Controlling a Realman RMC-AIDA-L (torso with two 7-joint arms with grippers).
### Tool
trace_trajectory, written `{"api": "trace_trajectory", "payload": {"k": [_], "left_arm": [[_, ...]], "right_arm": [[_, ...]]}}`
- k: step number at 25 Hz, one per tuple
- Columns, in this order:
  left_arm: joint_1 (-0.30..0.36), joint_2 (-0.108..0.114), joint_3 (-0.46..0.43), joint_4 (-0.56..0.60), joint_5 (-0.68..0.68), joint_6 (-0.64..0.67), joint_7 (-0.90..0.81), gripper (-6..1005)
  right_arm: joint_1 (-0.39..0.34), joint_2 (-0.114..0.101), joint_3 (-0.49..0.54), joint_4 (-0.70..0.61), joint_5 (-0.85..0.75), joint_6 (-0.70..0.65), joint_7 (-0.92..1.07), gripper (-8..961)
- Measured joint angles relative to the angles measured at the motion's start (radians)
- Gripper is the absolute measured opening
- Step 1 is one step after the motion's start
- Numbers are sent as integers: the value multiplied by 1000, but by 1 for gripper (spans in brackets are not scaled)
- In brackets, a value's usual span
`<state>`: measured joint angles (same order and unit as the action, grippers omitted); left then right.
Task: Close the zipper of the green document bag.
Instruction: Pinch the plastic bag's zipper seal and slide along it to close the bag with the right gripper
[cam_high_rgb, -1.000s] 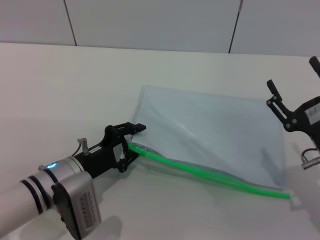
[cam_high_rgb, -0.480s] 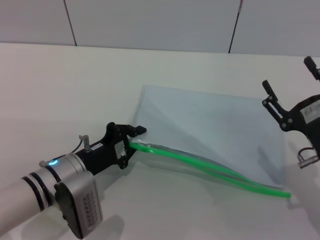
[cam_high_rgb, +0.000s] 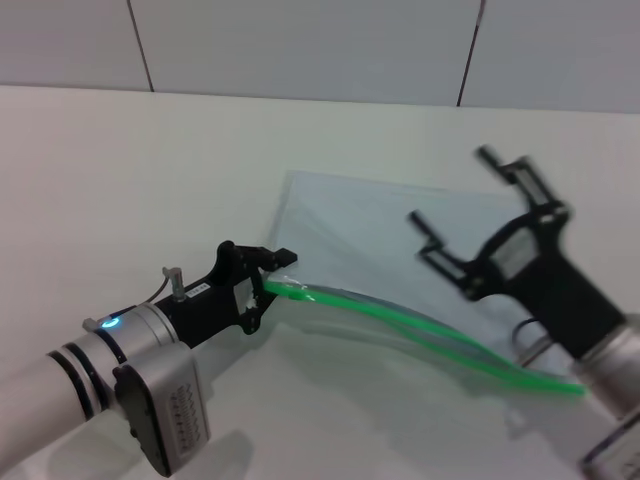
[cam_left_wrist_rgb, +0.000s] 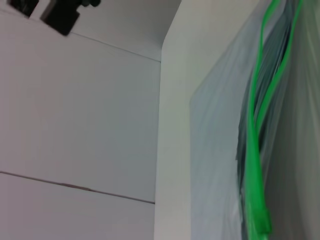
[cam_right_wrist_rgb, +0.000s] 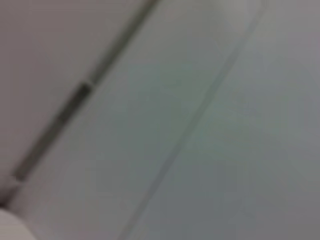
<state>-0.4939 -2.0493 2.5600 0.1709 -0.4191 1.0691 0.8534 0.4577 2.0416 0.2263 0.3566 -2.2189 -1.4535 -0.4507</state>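
The green document bag (cam_high_rgb: 400, 235) lies flat on the white table, a pale blue translucent pouch. Its zipper (cam_high_rgb: 400, 318) is a bright green strip along the near long edge, and its two halves stand apart along the middle. My left gripper (cam_high_rgb: 265, 282) is shut on the bag's left corner at the zipper's end, holding that edge slightly off the table. My right gripper (cam_high_rgb: 450, 187) hovers open above the bag's right half, touching nothing. The left wrist view shows the zipper (cam_left_wrist_rgb: 255, 150) running along the bag (cam_left_wrist_rgb: 215, 150). I cannot make out the slider.
The white table (cam_high_rgb: 120, 170) spreads wide to the left and behind the bag, ending at a panelled wall (cam_high_rgb: 300, 40). The right wrist view shows only blurred wall panels (cam_right_wrist_rgb: 200, 125).
My right arm has swung in from the right edge to above the bag's right half. The left gripper has barely moved and still holds the corner.
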Motion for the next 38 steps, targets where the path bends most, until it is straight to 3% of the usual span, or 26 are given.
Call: {"api": "trace_trajectory", "payload": {"k": [6, 11, 16, 24, 34, 38], "left_arm": [[-1, 0, 0, 10, -1, 0, 12, 53], [-2, 0, 0, 26, -1, 3, 20, 52], [-2, 0, 0, 41, 1, 9, 21, 53], [4, 0, 9, 68, 7, 11, 21, 52], [16, 0, 13, 85, 13, 11, 25, 53], [20, 0, 13, 86, 14, 11, 32, 53]], "right_arm": [[99, 5, -119, 13, -2, 117, 21, 705], [132, 6, -136, 32, -89, 209, 15, 701], [141, 8, -130, 38, -177, 272, -15, 697], [142, 17, -87, 91, -173, 437, -227, 691], [114, 17, -24, 88, -170, 497, -343, 683], [112, 17, -22, 89, -170, 498, -356, 617]]}}
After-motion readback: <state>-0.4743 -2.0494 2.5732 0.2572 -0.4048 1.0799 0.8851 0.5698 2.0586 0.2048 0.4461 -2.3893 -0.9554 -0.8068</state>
